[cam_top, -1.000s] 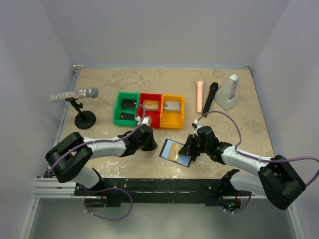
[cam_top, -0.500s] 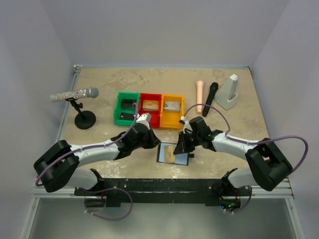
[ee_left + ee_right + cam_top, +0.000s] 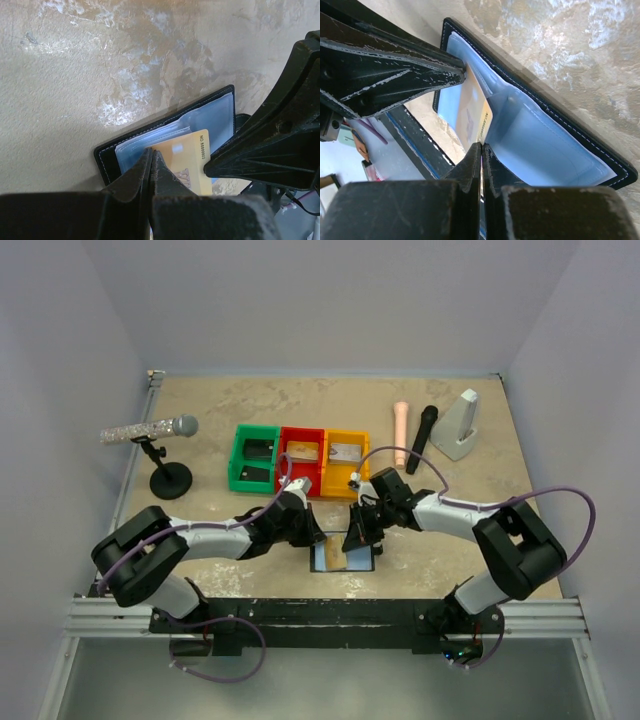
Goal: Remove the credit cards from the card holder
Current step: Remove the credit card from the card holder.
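The card holder (image 3: 328,560) lies open near the table's front edge, a black wallet (image 3: 165,122) with pale blue inner faces (image 3: 545,145). A tan credit card (image 3: 187,157) sticks partly out of its pocket. My right gripper (image 3: 481,145) is shut on that card's (image 3: 472,112) edge, and it reaches in from the right (image 3: 357,536). My left gripper (image 3: 151,151) is shut with nothing between its fingers. Its tips rest on the wallet's inner face at the card's left corner (image 3: 312,534).
Joined green (image 3: 236,462), red (image 3: 318,480) and yellow (image 3: 346,480) bins stand just behind the wallet, each with small flat pieces inside. A glittery microphone on a stand (image 3: 150,430) is at the left. A pink cylinder (image 3: 400,433), a black handle (image 3: 421,438) and a grey wedge (image 3: 458,427) lie at the back right.
My right gripper has moved slightly left, turning the wallet square to the table's front edge. My left gripper has shifted right onto the wallet.
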Controlling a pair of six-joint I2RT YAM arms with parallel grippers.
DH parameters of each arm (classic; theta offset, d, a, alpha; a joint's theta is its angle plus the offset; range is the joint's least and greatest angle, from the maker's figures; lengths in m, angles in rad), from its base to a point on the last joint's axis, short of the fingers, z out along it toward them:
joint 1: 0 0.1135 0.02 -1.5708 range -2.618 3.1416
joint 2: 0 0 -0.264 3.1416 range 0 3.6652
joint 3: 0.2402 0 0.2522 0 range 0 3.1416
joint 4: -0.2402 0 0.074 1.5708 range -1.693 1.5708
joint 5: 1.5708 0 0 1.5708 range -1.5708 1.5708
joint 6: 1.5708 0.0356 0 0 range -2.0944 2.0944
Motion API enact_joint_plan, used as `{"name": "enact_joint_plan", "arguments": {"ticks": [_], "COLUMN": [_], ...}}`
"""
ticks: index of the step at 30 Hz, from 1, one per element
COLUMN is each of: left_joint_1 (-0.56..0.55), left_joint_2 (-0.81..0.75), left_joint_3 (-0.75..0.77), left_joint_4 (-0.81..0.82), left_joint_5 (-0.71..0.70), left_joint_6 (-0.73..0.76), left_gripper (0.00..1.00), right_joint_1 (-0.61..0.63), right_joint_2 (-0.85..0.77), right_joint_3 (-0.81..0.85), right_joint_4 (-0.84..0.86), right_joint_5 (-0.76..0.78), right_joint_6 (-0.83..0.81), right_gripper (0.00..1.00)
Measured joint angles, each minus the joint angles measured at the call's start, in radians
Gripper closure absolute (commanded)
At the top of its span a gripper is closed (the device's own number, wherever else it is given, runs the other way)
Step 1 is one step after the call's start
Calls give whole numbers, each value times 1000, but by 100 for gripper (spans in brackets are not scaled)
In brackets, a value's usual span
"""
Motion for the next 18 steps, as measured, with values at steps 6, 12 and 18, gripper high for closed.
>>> {"name": "enact_joint_plan", "arguments": {"ticks": [6, 12, 18], "left_joint_1": [0, 0, 0], "left_joint_2": [15, 17, 17], "left_joint_3": [1, 1, 1], "left_joint_4": [0, -10, -13], "left_joint_5": [-4, -41, -66], "left_joint_6": [-4, -18, -38], "left_gripper": [100, 100, 100], "right_joint_1": [0, 0, 0], "right_joint_2": [19, 21, 22], "right_joint_3": [0, 0, 0], "right_joint_4": [-5, -5, -5], "right_joint_5": [-1, 0, 4], "right_joint_6": [3, 16, 31], "right_gripper": [100, 100, 100]}}
